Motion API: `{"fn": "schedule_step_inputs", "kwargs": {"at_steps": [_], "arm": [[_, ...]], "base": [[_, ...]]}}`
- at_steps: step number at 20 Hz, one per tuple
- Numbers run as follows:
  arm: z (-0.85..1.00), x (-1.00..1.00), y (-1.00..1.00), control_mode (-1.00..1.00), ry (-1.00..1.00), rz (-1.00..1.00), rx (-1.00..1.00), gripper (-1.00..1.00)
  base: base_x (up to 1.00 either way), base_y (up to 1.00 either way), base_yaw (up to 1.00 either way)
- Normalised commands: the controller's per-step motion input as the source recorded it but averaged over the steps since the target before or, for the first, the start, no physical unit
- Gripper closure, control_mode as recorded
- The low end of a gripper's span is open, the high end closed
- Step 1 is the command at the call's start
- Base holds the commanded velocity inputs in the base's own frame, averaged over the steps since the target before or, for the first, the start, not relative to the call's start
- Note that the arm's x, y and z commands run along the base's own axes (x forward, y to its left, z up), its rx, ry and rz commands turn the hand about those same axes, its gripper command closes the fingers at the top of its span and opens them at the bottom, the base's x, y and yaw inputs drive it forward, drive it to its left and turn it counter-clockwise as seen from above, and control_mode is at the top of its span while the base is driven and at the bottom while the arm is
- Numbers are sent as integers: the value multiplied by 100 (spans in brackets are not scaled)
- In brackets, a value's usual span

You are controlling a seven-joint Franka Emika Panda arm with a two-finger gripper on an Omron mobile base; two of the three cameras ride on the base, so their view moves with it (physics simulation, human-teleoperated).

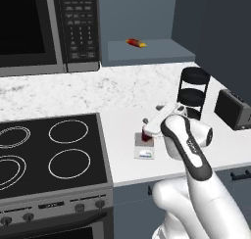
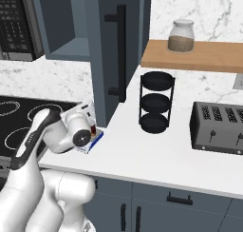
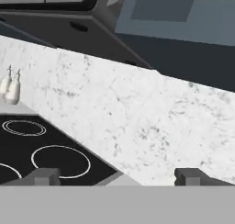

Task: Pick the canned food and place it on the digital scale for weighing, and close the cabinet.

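The dark red can (image 1: 145, 135) stands upright on the flat grey scale (image 1: 144, 149) near the counter's front edge, right of the stove. My gripper (image 1: 148, 122) hovers just above and behind the can. In the hand view its fingertips (image 3: 44, 176) are spread wide, so the gripper (image 3: 118, 177) is open with nothing between them. From the right base view my hand hides most of the can (image 2: 93, 130) and the scale (image 2: 93, 141). The blue-grey cabinet door (image 2: 111, 55) stands open, its dark bar handle (image 2: 121, 53) facing the room. The open cabinet shelf (image 1: 147, 51) is visible.
A slim red-and-yellow item (image 1: 136, 43) lies on the cabinet shelf. A black tiered rack (image 1: 193, 92) and a toaster (image 2: 218, 128) stand to the right on the counter. The stove (image 1: 49, 152) is to the left, the microwave (image 1: 46, 27) above it. A jar (image 2: 181, 36) sits on a wooden shelf.
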Motion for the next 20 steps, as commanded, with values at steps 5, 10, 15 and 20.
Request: {"fn": "schedule_step_inputs", "kwargs": {"at_steps": [5,10,15,20], "arm": [[95,-92,36,-100,-18,-4,-27,-100],[96,-92,2,-100,-19,-1,-48,-100],[59,-100,-10,-100,-1,-3,-47,-100],[-4,-100,31,-100,-15,-20,-31,-100]], "base": [[0,0,0],[0,0,0],[0,0,0],[0,0,0]]}}
